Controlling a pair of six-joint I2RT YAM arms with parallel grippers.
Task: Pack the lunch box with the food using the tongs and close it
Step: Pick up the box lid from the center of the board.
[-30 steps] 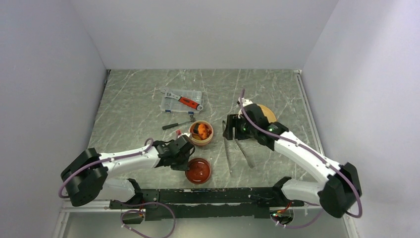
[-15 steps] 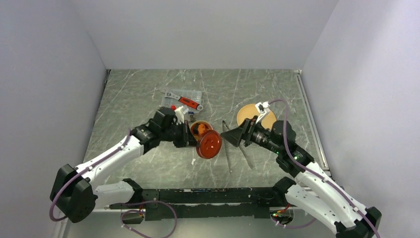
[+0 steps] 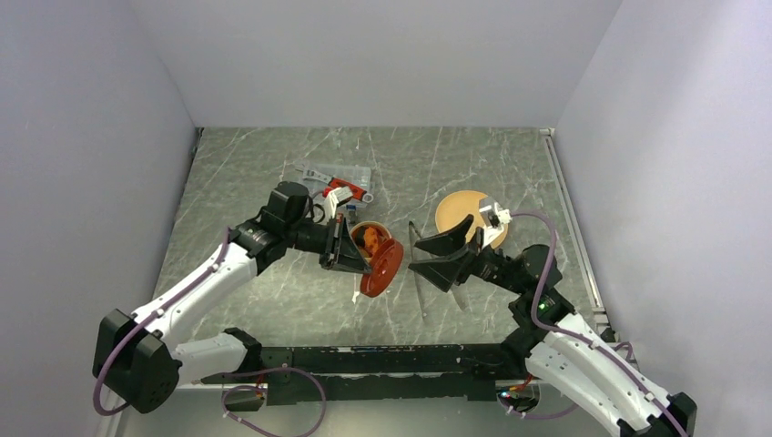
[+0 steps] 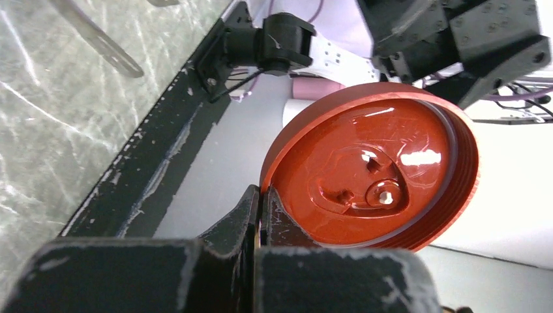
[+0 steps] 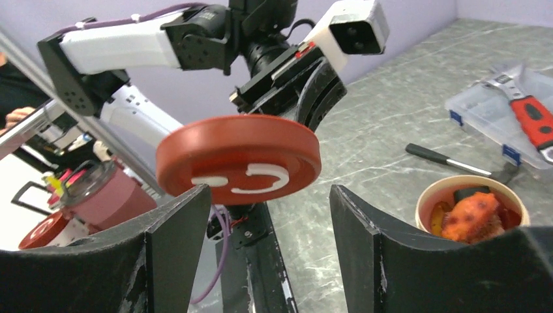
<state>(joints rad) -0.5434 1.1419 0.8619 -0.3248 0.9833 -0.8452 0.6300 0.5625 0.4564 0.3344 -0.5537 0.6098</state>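
Note:
The lunch box [image 3: 364, 229] is a tan tub on the table with the food [image 5: 473, 217] inside, orange and brown pieces and a black one. Its dark red lid [image 3: 383, 265] hangs tipped on edge just right of the tub. My left gripper [image 3: 355, 258] is shut on the lid's rim [image 4: 270, 186]. The right wrist view shows the lid's [image 5: 238, 156] white-marked top. My right gripper [image 3: 414, 256] stands open, empty, facing the lid from the right. The tongs [image 3: 421, 296] lie on the table under the right gripper.
A flat yellow plate [image 3: 460, 209] lies behind the right arm. A clear case [image 3: 319, 173] with a red-handled wrench [image 5: 531, 120] sits behind the tub. A black-handled tool [image 5: 450, 163] lies between the case and the tub.
My left gripper has lifted the lid off the table near the front edge and carried it up beside the tub, tipped on edge. My right arm rose higher above the tongs and turned its gripper to face the lid.

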